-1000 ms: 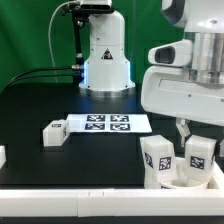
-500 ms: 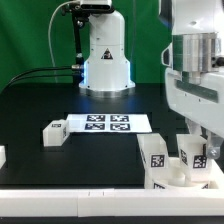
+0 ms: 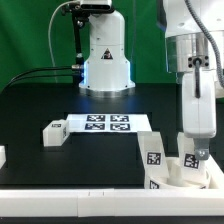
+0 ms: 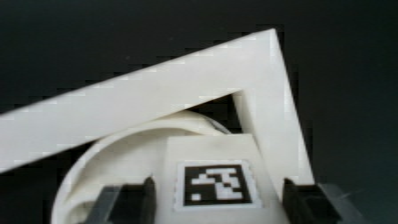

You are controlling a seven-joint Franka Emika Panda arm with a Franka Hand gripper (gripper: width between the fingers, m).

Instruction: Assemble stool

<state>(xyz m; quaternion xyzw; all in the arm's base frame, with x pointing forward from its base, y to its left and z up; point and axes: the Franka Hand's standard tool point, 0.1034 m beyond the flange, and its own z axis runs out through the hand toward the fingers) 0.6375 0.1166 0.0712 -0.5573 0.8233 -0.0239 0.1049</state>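
Note:
The stool's round white seat (image 3: 178, 179) lies at the front of the exterior view's right, by the rail corner. Two tagged white legs stand upright in it. One leg (image 3: 155, 152) stands free. My gripper (image 3: 192, 152) comes straight down on the other leg (image 3: 194, 160) and is shut on it. In the wrist view that leg (image 4: 219, 185) shows its tag between my dark fingers (image 4: 125, 203), which press on both its sides, with the seat's rim (image 4: 125, 155) beside it. A third leg (image 3: 53, 132) lies loose on the black table at the exterior view's left.
The marker board (image 3: 110, 124) lies flat mid-table. A white border rail (image 3: 80, 205) runs along the front, and its corner (image 4: 178, 85) fills the wrist view. Another white part (image 3: 2, 157) peeks in at the left edge. The arm's base (image 3: 105, 55) stands at the back.
My wrist has turned about its upright axis above the seat, from broadside to narrow-on, and the gripped leg has turned with it. The free-standing leg has shifted slightly.

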